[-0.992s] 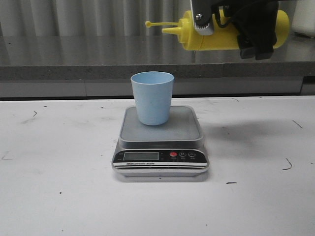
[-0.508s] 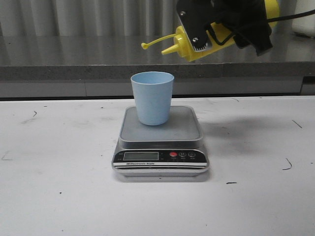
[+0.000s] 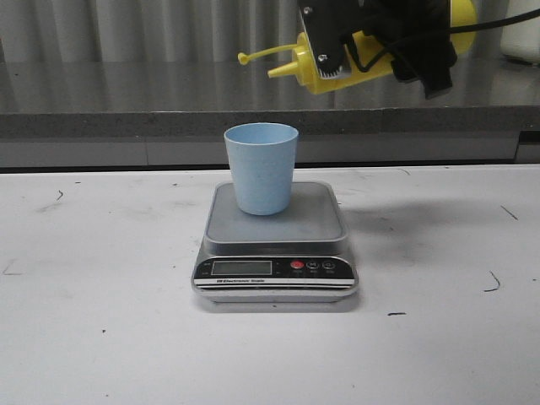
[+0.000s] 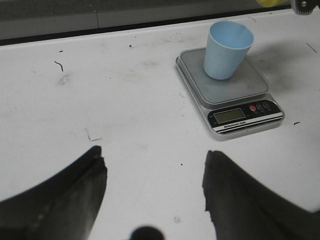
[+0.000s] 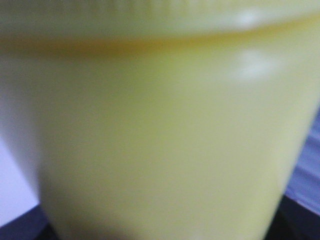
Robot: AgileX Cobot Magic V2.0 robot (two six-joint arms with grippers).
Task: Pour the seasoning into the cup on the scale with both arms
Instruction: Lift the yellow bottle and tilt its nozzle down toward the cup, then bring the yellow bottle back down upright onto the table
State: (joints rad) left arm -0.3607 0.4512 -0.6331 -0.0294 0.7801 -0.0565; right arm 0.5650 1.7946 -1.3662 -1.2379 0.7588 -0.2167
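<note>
From the front, the scale (image 3: 275,253) sits on the scuffed white desk (image 3: 93,337). It has a grey square platform with rounded corners and a silvery body. Its black front panel carries a small display, one red button and two darker ones, over a white line of print that looks like "Electronic Scale", though it is too small to be sure. The cup (image 3: 261,168), a smooth pale blue tapered tumbler, stands upright on the platform towards its back left. Above and to the right, the right end effector (image 3: 371,42) is clamped around the seasoning (image 3: 314,69), a glossy yellow bottle lying nearly level, its cone nozzle pointing left and slightly down, tethered cap hanging out ahead. The nozzle tip is above the cup, over about the middle of its opening, and apart from it.

In the left wrist view, the left end effector (image 4: 155,187) hangs over bare desk with its dark fingers (image 4: 235,200) spread and nothing between them; scale and cup lie beyond.

The right wrist view is filled by blurred yellow plastic with a ridged band.
</note>
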